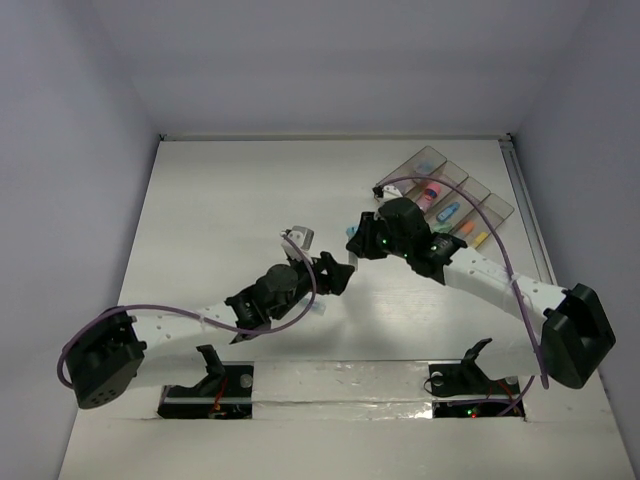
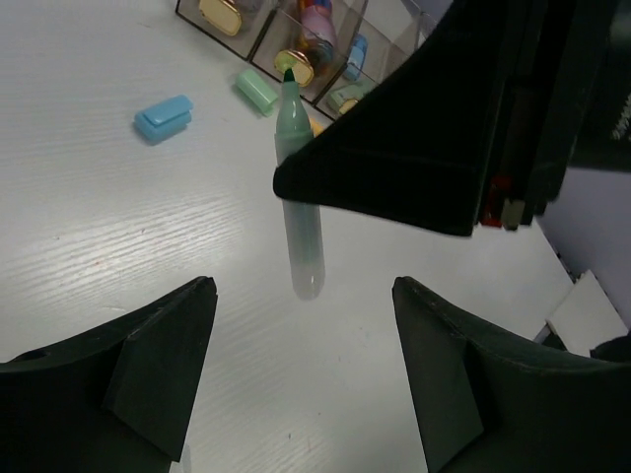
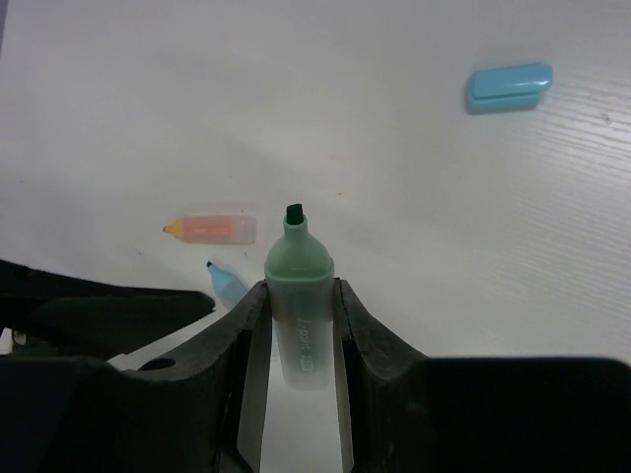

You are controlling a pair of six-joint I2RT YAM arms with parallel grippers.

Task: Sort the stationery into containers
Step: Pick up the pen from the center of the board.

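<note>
Gripping a pale green marker (image 3: 299, 261) by its barrel, the right gripper (image 3: 299, 288) has its jaws closed snugly on both sides, and the dark uncapped tip points away from the wrist. In the left wrist view the marker sits at the centre of the frame. Its blunt rear end points down toward the left gripper (image 2: 302, 296), whose two fingers stand wide apart at the bottom of the frame with nothing between them.

The pose looks like a hand-over or a steadying hold, perhaps so the marker can be capped, but I cannot tell which. A pale green cap (image 2: 256, 91) and a blue cap (image 2: 163, 116) lie loose on the white table (image 1: 230, 200) in the upper left of that view, the green one just beside the tray (image 1: 412, 165).

In the overhead view the tray sits in the upper right, close to the table's right edge, with several coloured pieces in its compartments. An orange marker (image 3: 210, 229) and a blue marker (image 3: 227, 283) lie near each other at the left centre of the right wrist view.

The upper left of the overhead view shows the widest stretch of bare table. The two grippers meet mid-table, so clearance between them is tight.
</note>
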